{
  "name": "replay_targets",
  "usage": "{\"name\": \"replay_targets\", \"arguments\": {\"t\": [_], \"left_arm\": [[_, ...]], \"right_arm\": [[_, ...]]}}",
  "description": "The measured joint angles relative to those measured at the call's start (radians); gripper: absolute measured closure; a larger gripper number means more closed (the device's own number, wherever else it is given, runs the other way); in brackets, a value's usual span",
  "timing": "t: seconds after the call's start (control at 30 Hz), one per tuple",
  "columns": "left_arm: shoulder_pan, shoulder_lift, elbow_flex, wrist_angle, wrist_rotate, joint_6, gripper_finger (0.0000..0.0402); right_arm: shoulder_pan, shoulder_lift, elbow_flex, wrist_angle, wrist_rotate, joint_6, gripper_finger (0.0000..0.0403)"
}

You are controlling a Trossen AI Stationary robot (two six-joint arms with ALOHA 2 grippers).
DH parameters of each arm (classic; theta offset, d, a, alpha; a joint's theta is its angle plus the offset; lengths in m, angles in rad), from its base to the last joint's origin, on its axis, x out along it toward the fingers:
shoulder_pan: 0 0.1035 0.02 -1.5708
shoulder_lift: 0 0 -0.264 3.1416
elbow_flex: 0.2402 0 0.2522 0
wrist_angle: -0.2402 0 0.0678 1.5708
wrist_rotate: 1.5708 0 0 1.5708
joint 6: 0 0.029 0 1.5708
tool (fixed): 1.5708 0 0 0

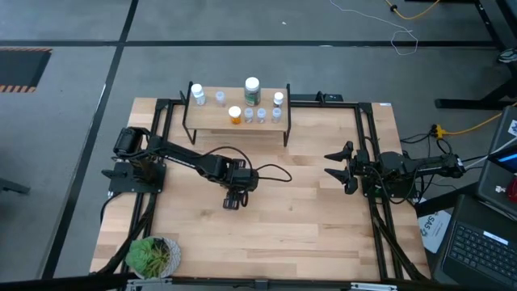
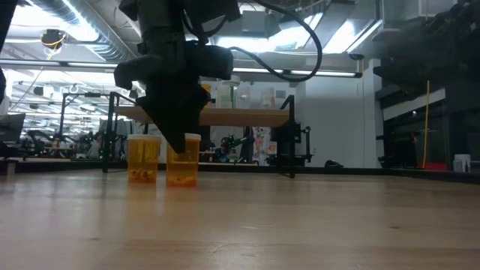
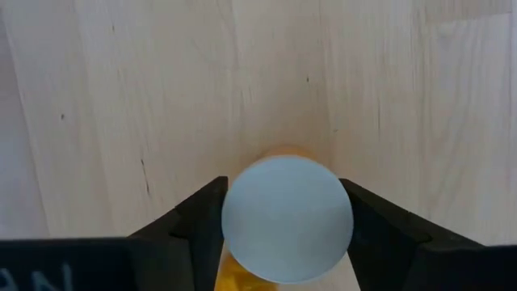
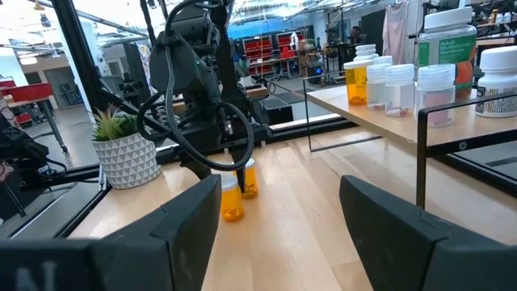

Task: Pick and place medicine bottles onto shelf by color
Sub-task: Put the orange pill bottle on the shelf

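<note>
Two orange medicine bottles stand on the table. My left gripper (image 3: 287, 218) comes down over one of them (image 2: 182, 166), its fingers on either side of the white cap; in the high view the gripper (image 1: 234, 200) hides it. The other orange bottle (image 2: 142, 157) stands free on its base just beside it. The shelf (image 1: 234, 123) at the far edge carries an orange bottle (image 1: 235, 115), a larger greenish one (image 1: 252, 89) and several small clear ones. My right gripper (image 1: 335, 168) waits open at the table's right side. My left gripper has the orange bottle's round white cap (image 3: 242, 222) between its two fingers (image 3: 202, 222), one on each side of the cap's rim. The fingers come from above, slanting steeply down. The bottle stands upright with its base (image 2: 182, 181) on the table.
A green potted plant (image 1: 153, 255) stands at the near left corner. Black frame rails (image 1: 367, 153) run along the table's sides. Bare wood lies between the bottles and the shelf's black legs (image 1: 287, 137).
</note>
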State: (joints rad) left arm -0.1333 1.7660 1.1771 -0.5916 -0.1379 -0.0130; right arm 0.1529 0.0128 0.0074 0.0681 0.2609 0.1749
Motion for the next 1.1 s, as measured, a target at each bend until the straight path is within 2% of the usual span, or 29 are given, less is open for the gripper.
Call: {"name": "replay_targets", "arguments": {"t": [0.2, 0.63, 0.77, 1.1], "left_arm": [[0.000, 0.000, 0.095, -0.099, -0.014, 0.018, 0.0203], [0.061, -0.003, 0.523, -0.629, -0.215, 0.158, 0.0203], [0.144, -0.054, 0.563, -0.706, -0.190, 0.229, 0.0203], [0.461, -0.246, 0.561, -0.751, 0.004, 0.399, 0.0203]], "right_arm": [[0.000, 0.000, 0.000, 0.000, 0.000, 0.000, 0.0148], [0.000, 0.000, 0.000, 0.000, 0.000, 0.000, 0.0148], [0.000, 0.000, 0.000, 0.000, 0.000, 0.000, 0.0148], [0.000, 0.000, 0.000, 0.000, 0.000, 0.000, 0.0148]]}}
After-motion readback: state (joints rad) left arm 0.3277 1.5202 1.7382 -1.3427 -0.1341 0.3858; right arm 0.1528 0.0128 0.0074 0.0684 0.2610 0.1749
